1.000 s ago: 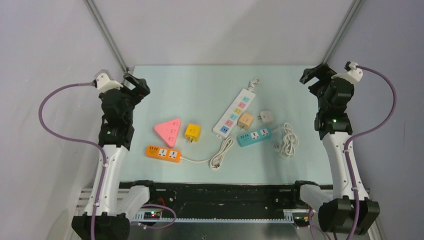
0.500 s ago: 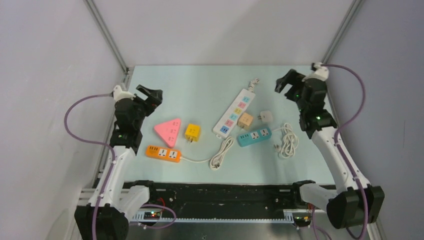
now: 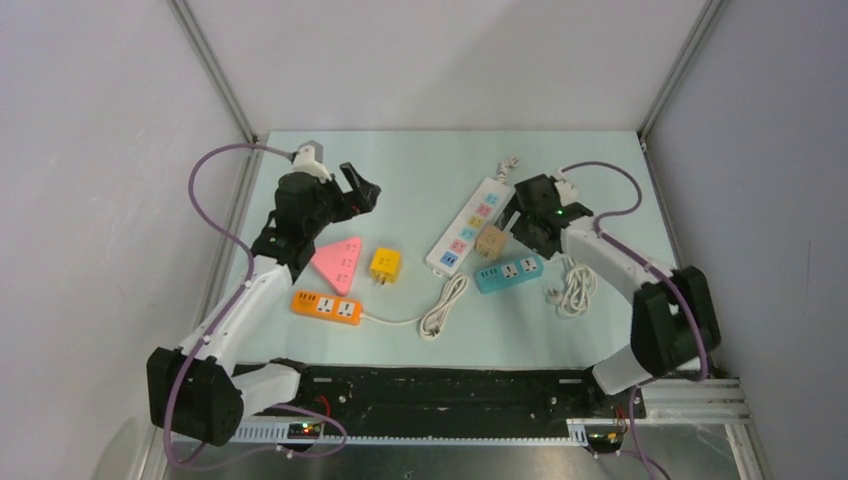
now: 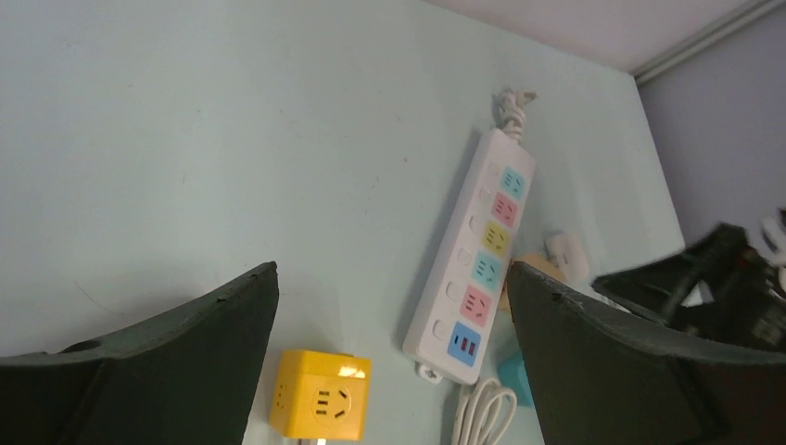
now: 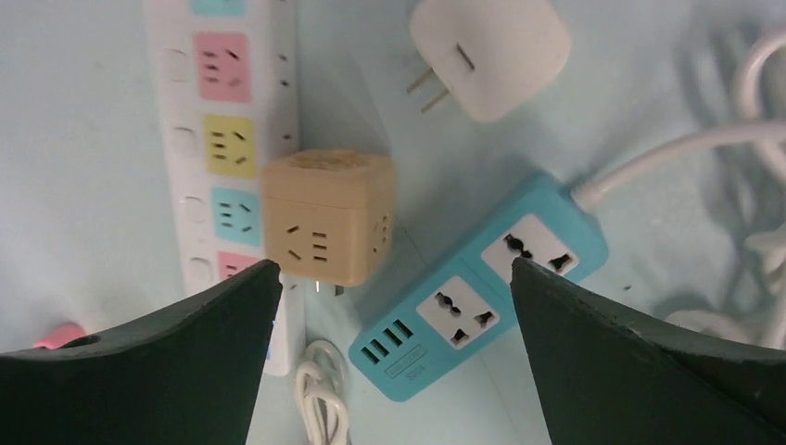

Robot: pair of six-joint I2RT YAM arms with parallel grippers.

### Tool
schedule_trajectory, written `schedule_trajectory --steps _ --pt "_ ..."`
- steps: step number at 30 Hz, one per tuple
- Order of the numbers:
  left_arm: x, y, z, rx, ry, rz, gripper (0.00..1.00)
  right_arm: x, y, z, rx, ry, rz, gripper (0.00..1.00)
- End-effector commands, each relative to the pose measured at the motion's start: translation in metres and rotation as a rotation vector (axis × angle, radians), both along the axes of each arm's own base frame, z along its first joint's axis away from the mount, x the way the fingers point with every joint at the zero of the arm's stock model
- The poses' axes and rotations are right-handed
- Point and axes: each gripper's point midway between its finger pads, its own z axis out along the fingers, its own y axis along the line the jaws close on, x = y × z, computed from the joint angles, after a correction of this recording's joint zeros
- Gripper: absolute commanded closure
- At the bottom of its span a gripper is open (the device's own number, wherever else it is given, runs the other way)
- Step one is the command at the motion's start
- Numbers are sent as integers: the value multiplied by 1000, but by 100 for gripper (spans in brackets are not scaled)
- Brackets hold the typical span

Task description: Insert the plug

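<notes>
Both arms are extended inward; the left gripper [image 3: 362, 186] is held wide open left of centre, the right gripper [image 3: 516, 210] likewise right of centre.

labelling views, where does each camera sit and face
top external: overhead behind the robot, looking down on the table; left arm and right arm show.
left wrist: on the left arm, looking across at white strip and yellow cube; left gripper open below.
right wrist: looking down on tan cube and teal strip; right gripper open below.
shared: both wrist views show the white strip.
</notes>
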Motion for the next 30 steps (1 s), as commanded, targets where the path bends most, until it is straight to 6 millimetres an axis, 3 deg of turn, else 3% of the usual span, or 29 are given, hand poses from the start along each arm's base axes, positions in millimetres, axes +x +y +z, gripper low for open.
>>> schedule_trajectory --steps 1,2,5,9,13,21,25,30 --pt "-14 -8 14 106 -55 -68 2 6 19 -8 15 70 -146 0" --pt "-17 -9 9 111 -48 -71 2 8 28 -2 7 68 -134 0" --pt "-27 -5 8 104 -54 -64 2 10 37 -22 -54 126 -158 0" --pt "-40 -2 0 95 -49 -59 2 13 48 -31 -76 129 -158 1" --pt "-47 3 -6 98 -47 -43 2 12 46 -41 -122 142 -169 1" --pt "-45 -2 -10 95 -29 -66 2 36 45 -45 -194 68 -114 1" --pt "-44 -4 -10 98 -28 -80 2 41 45 -47 -198 63 -93 5" --pt "-41 -6 -9 107 -29 -91 2 52 54 -52 -136 65 -41 19"
